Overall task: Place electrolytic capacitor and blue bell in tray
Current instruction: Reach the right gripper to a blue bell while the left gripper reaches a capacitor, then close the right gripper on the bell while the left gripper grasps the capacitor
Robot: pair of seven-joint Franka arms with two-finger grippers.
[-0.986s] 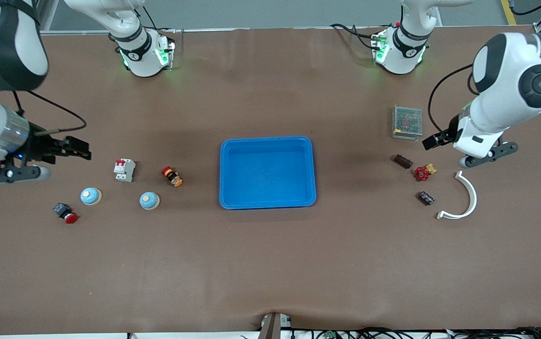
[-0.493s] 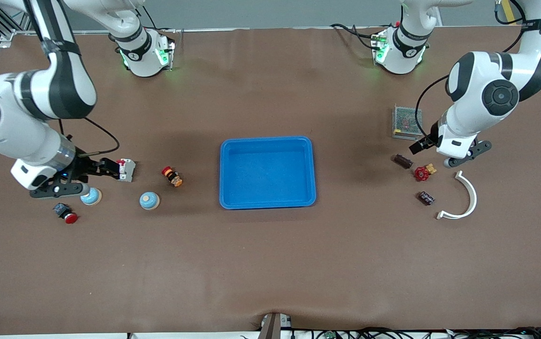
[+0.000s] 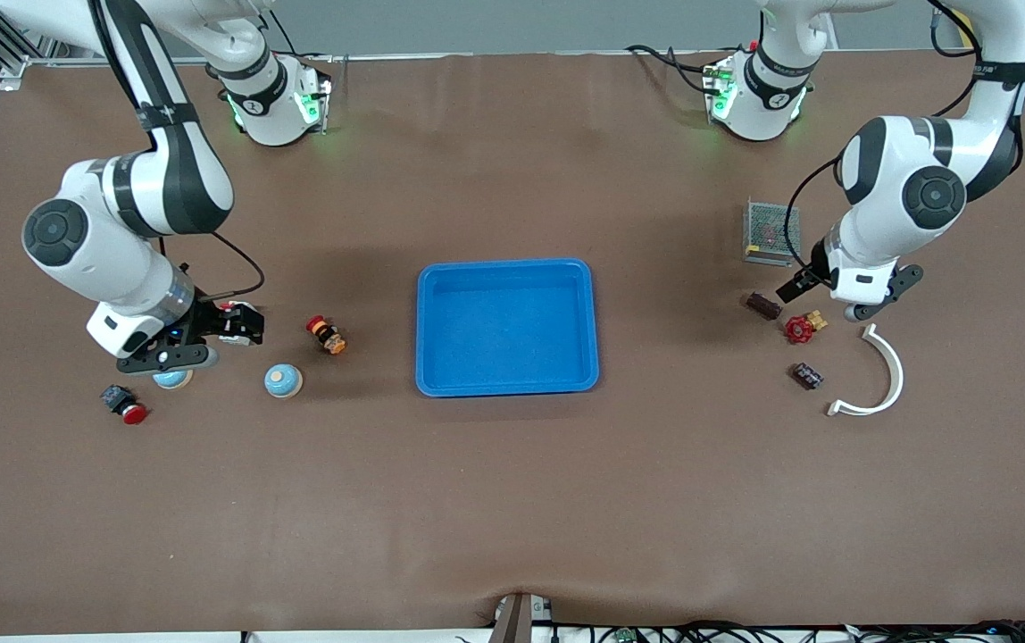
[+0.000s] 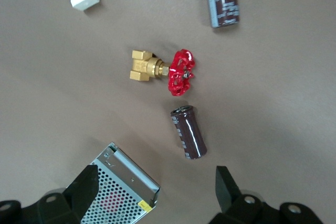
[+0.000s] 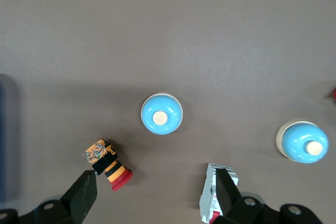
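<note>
Both arms hover with fingers spread and empty over the brown table [image 3: 512,500].

The blue tray [image 3: 507,386] sits mid-table. Toward the left arm's end, the left gripper [image 3: 796,285] hangs over a brown electrolytic capacitor [image 4: 188,139] beside a red-handled valve [image 4: 165,70]; a second capacitor [image 3: 807,375] lies nearer the front edge. Toward the right arm's end, the right gripper [image 3: 240,326] hangs over a white breaker [image 5: 210,200], near two blue bells [image 3: 283,380] [image 5: 302,141].

You have a wide table covered with a matte brown sheet [image 3: 512,500]; a grey floor strip [image 3: 512,25] runs along the bases' edge, cables [image 3: 745,632] trail along the camera's edge.
</note>
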